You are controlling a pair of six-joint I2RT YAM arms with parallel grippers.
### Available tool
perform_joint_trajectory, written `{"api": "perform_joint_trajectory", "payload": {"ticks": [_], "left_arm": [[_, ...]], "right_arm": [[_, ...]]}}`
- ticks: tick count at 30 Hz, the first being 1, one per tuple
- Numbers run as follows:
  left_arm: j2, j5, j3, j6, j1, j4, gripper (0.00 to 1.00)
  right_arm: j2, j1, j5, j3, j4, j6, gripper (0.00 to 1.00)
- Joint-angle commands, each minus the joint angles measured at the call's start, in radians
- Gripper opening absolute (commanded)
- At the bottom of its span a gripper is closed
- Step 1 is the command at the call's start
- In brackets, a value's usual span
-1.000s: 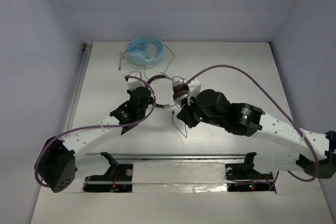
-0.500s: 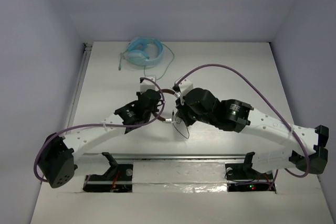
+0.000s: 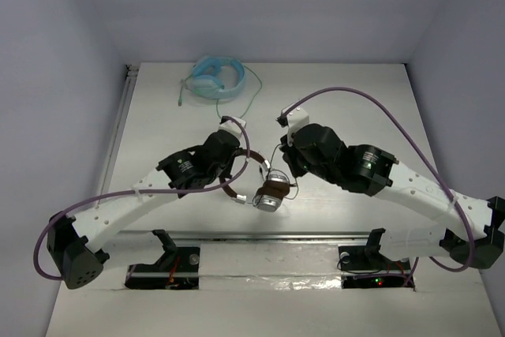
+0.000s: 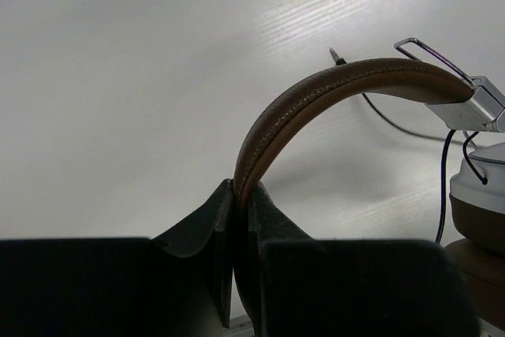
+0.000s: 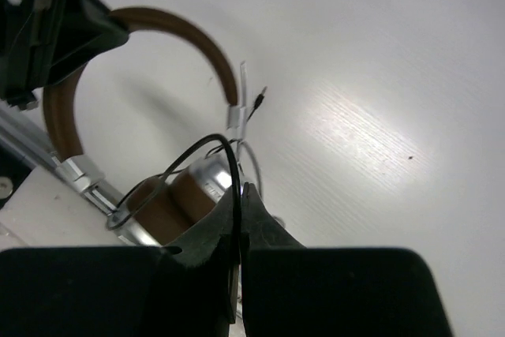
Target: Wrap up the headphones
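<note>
The headphones (image 3: 268, 193) hang above the table's middle, brown headband to the left, silver ear cups pressed together below. My left gripper (image 4: 241, 189) is shut on the brown headband (image 4: 316, 92), which arches up and right to a silver ear cup (image 4: 481, 187). My right gripper (image 5: 239, 187) is shut on the thin black cable (image 5: 207, 144), which loops back over the ear cups (image 5: 170, 199). The cable's plug (image 5: 261, 96) hangs free beside the headband (image 5: 185, 28). In the top view the right gripper (image 3: 286, 165) sits just right of the ear cups and the left gripper (image 3: 234, 165) just left.
Light blue headphones (image 3: 216, 78) with a greenish cable (image 3: 254, 92) lie at the back of the table. A metal rail (image 3: 260, 234) runs along the near edge, with both arm bases on the near side of it. White walls close in the left, back and right.
Both arms have shifted and the headphones have come toward the near edge and turned, so the ear cups now hang in plain view between the grippers. Both grips have held.
</note>
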Motion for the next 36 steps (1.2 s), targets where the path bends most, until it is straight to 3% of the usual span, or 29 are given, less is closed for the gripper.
{"api": "perform_joint_trajectory", "payload": {"ticks": [1, 11, 21, 29, 36], "left_arm": [[-0.048, 0.095, 0.032, 0.074, -0.001, -0.012, 0.00], [-0.144, 0.316, 0.041, 0.117, 0.088, 0.062, 0.00], [-0.195, 0.644, 0.027, 0.126, 0.326, 0.190, 0.00], [-0.187, 0.845, 0.066, 0.066, 0.395, 0.321, 0.00], [-0.180, 0.985, 0.072, -0.026, 0.462, 0.414, 0.00]], "right_arm": [[-0.033, -0.022, 0.090, 0.041, -0.012, -0.013, 0.00], [-0.028, -0.094, 0.155, -0.051, 0.062, 0.037, 0.00], [-0.146, -0.211, 0.134, -0.243, 0.360, 0.132, 0.00], [-0.148, -0.326, -0.218, -0.392, 0.646, 0.207, 0.02], [-0.160, -0.427, -0.482, -0.519, 0.907, 0.233, 0.18]]}}
